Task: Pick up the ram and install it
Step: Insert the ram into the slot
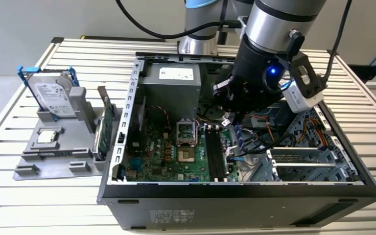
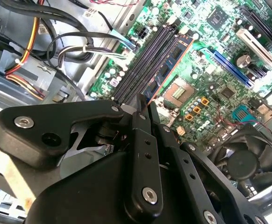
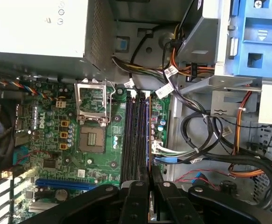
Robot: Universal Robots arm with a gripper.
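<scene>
The arm (image 1: 276, 29) is a fat silver cylinder with black joints, a blue light glowing on its wrist and a grey-white box beside it. Black cables loop from its wrist. The gripper (image 2: 143, 109) is matte black (silver screw heads dot its linkages).

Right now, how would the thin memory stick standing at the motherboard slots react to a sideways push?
The thin blue-faced memory stick looks stiff yet fragile: a flat board, likelier to crack than flex. On its narrow edge, it would probably tip unless held.
</scene>
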